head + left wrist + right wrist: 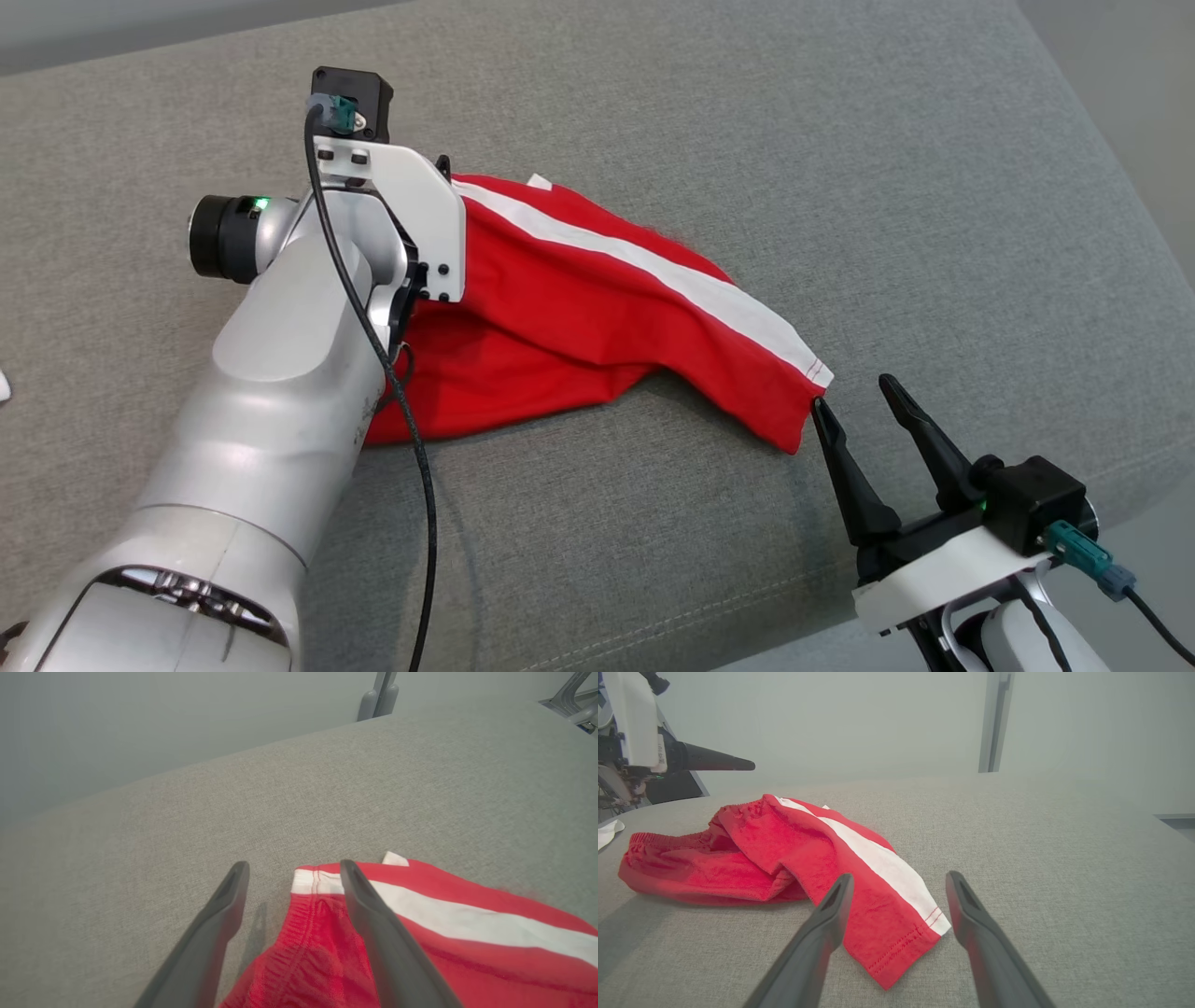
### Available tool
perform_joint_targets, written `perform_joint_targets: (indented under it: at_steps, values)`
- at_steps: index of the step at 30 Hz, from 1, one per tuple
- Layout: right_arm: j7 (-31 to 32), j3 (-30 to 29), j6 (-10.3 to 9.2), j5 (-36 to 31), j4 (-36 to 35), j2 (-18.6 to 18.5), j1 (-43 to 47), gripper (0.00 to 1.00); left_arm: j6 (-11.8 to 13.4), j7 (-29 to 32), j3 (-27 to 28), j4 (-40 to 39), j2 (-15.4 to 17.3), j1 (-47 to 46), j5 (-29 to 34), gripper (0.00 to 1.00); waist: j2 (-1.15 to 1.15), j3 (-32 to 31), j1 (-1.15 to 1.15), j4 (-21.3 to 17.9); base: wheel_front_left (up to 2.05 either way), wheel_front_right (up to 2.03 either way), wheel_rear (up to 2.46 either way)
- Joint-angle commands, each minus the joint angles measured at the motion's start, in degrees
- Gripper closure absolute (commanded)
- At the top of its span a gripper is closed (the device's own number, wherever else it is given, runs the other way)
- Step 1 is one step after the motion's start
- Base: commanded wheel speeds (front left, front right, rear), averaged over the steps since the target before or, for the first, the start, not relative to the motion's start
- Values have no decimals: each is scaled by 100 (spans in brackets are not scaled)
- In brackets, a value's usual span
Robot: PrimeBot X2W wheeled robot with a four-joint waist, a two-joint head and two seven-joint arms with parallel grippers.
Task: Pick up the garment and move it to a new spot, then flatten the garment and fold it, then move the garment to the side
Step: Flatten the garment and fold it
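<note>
Red shorts (560,317) with a white side stripe lie crumpled on the grey upholstered surface (887,168). My left arm (392,215) reaches over their waistband end. In the left wrist view my left gripper (294,868) is open, with the elastic waistband corner of the shorts (317,914) lying between and below its fingers. My right gripper (853,392) stands open just right of the leg hem, its left fingertip almost at the cloth. In the right wrist view, the right gripper (900,879) frames the hem of the shorts (896,947). The left gripper's finger (714,763) hovers above the shorts' far end.
The cushion's stitched front edge (653,625) runs past my right wrist, with pale floor (1139,103) beyond its right side. A small white object (607,830) lies at the far left. Grey metal legs (378,695) stand behind the cushion.
</note>
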Motion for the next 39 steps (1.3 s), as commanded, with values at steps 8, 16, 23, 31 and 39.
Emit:
perform_joint_targets:
  at_steps: [8,16,23,31,39]
  values:
    - [-76,259,41,100,-134,-16,-268,0,-107,151,-93,487,150,-574,-171,0,0,206,0,-334,0,0,0]
    - [-76,333,41,146,-112,-8,-325,0,-104,145,-133,958,177,-772,-222,0,0,279,0,-502,0,0,0]
    - [-76,398,41,180,-109,50,-330,0,4,292,-154,1159,264,-875,-257,0,0,350,0,-620,0,0,0]
    - [-76,369,41,201,-109,68,-323,0,-22,345,-8,1227,295,-818,-487,67,0,388,0,-674,0,0,0]
    - [-76,301,41,176,-172,51,-374,0,-118,440,-92,1258,277,-750,-513,100,0,393,0,-622,0,0,0]
